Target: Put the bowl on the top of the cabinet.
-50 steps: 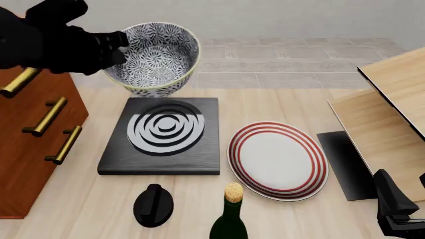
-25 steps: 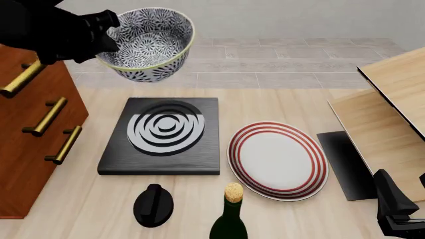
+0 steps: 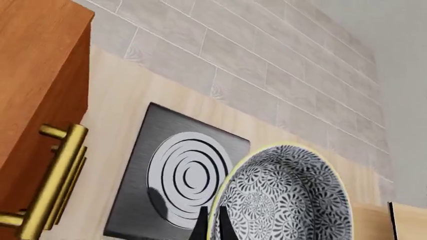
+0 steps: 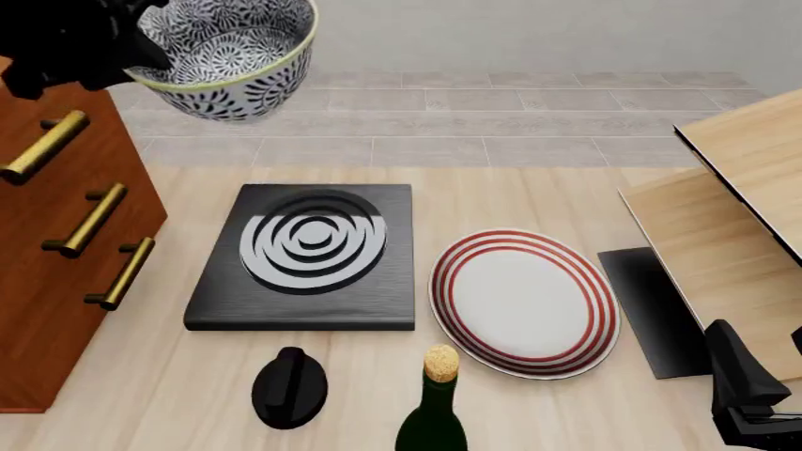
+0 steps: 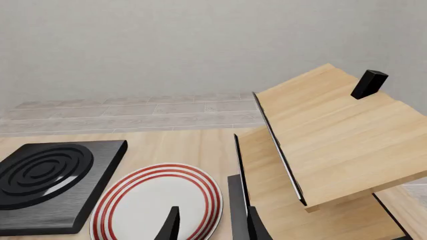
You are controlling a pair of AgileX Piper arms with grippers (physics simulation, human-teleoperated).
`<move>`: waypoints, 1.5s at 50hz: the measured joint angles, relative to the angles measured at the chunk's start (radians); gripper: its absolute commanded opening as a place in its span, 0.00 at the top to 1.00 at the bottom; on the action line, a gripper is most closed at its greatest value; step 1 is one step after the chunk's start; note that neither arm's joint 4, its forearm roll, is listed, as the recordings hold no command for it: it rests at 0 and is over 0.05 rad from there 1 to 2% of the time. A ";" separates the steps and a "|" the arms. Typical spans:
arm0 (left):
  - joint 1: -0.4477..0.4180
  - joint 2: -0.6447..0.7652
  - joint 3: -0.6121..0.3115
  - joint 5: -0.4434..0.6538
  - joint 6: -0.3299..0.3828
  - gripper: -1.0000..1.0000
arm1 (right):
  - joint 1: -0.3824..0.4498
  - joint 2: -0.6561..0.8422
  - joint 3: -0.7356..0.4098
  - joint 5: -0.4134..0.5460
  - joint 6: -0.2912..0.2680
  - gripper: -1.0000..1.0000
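Left wrist view: left jaws pinch the rim of the deep blue-and-white floral bowl, the reddish-brown wooden cabinet just beside.

Front view: bowl hangs aloft off the cabinet's top corner.

Right wrist view: right jaws parted, empty, over the red-ringed white plate.

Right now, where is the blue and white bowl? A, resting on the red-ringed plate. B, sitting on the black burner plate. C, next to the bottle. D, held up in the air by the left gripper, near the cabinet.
D: the left gripper clamps the bowl by its rim, high above the table, beside the cabinet.
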 measured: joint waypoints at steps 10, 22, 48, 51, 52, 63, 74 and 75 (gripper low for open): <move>0.044 -0.004 -0.071 0.060 -0.011 1.00 | 0.000 0.000 0.000 0.000 0.000 0.00; 0.110 -0.010 -0.159 0.135 -0.018 1.00 | 0.000 0.000 0.000 0.000 0.000 0.00; 0.285 -0.021 -0.280 0.251 -0.053 1.00 | 0.000 0.000 0.000 0.000 0.000 0.00; 0.310 -0.023 -0.293 0.264 -0.055 1.00 | 0.000 0.000 0.000 0.000 0.000 0.00; 0.319 -0.024 -0.297 0.268 -0.056 1.00 | 0.000 0.000 0.000 0.000 0.000 0.00; 0.413 -0.034 -0.337 0.312 -0.079 1.00 | 0.000 0.000 0.000 0.000 0.000 0.00; 0.512 -0.031 -0.390 0.352 -0.089 1.00 | 0.000 0.000 0.000 0.000 0.000 0.00; 0.521 -0.030 -0.394 0.355 -0.089 1.00 | 0.000 0.000 0.000 0.000 0.000 0.00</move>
